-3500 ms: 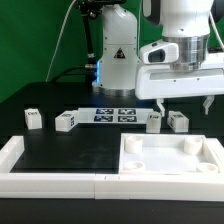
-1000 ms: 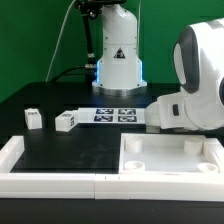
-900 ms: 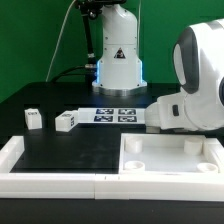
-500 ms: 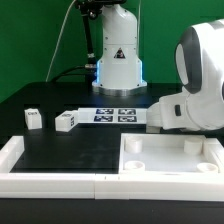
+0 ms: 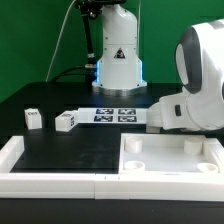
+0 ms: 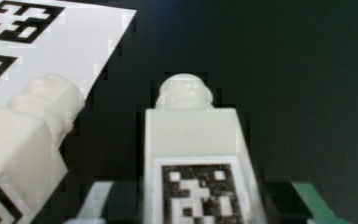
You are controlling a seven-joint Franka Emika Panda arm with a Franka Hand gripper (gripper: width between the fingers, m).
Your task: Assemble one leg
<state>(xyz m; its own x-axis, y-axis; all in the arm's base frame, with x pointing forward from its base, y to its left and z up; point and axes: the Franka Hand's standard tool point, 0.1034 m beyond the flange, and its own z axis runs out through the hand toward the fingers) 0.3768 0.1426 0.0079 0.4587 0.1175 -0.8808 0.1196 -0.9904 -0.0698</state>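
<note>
Wrist view: small chunky white plastic tagged leg (image 6: 194,130) straddled by gripper (image 6: 197,208) – fingers closed, leg clamped – both hidden by bulky white robot arm (image 5: 195,85) in exterior view.

- Read the exterior view as a clock with 12 at the far edge. Your black surface (image 5: 75,148) carries everything listed here.
- At 12 the marker board (image 5: 115,114) lies flat.
- Around 10 you have the outer leg (image 5: 32,119) and the inner leg (image 5: 66,121), set apart. The inner leg is just beside the marker board.
- From 9 round past 6 to about 3 the white border rail (image 5: 50,182) runs in a U.
- At 4 the square panel (image 5: 170,158) lies inside the rail's right-hand corner.
- The wrist view shows you a tagged leg (image 6: 197,150) and a neighbouring leg (image 6: 19,135) side by side on the surface, near the marker board.
</note>
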